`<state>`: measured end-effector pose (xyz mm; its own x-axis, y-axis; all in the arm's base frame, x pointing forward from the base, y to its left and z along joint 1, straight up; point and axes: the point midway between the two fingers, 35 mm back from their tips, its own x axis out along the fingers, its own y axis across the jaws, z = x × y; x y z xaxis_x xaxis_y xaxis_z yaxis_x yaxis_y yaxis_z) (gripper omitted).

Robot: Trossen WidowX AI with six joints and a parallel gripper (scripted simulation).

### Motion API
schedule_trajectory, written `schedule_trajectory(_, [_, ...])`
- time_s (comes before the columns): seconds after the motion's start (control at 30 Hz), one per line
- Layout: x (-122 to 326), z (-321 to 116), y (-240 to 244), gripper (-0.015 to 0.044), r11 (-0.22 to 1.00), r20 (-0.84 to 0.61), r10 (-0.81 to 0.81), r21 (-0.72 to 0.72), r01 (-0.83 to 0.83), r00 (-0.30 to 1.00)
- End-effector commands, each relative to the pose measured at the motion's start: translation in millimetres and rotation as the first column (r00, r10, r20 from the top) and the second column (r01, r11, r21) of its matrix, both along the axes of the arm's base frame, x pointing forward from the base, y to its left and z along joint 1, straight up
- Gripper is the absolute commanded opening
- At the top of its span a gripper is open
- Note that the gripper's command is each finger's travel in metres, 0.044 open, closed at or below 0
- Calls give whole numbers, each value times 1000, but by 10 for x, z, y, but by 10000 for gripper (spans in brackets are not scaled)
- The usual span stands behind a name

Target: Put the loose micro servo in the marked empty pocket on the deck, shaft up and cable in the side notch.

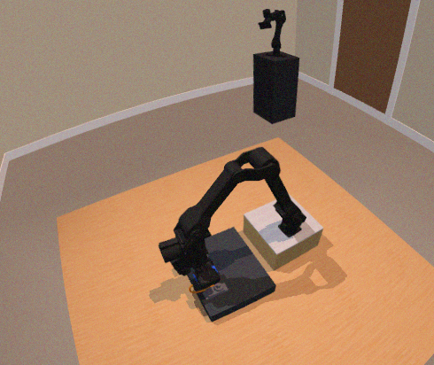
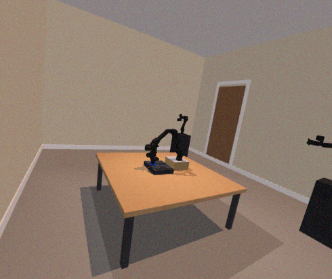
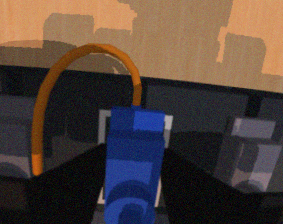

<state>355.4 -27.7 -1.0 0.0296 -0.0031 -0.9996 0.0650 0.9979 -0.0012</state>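
My gripper (image 1: 205, 280) (image 3: 134, 153) points down over the deck (image 1: 255, 283) (image 2: 164, 170) and is shut on the blue micro servo (image 3: 129, 172). The servo's round output boss faces up toward the wrist camera. Its orange cable (image 3: 95, 48) (image 1: 191, 289) leaves the far end and loops out to the left in the wrist view. The pale outline (image 3: 102, 131) of the marked pocket shows on both sides of the servo, which covers its middle. The servo's underside, the side notch and any gap under the ears are hidden.
Grey servos (image 3: 251, 157) (image 1: 218, 289) sit in the deck on either side of the marked pocket. The arm's base stands on a pale-topped box (image 1: 258, 217) (image 2: 180, 165) beside the deck. The deck's edge crosses the upper part of the wrist view, with the wooden table (image 1: 120, 266) beyond.
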Motion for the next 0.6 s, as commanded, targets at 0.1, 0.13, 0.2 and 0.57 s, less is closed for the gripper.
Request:
schedule_trajectory(0.1, [-4,-61,4,0,1000,-1,-2,2,2,1000])
schedule_trajectory(0.13, [-4,-66,3,0,1000,-1,-2,2,2,1000])
schedule_trajectory(0.2, [-3,-81,3,0,1000,-1,-2,2,2,1000])
schedule_trajectory(0.57, [-1,-33,-1,187,1000,-1,-2,2,2,1000])
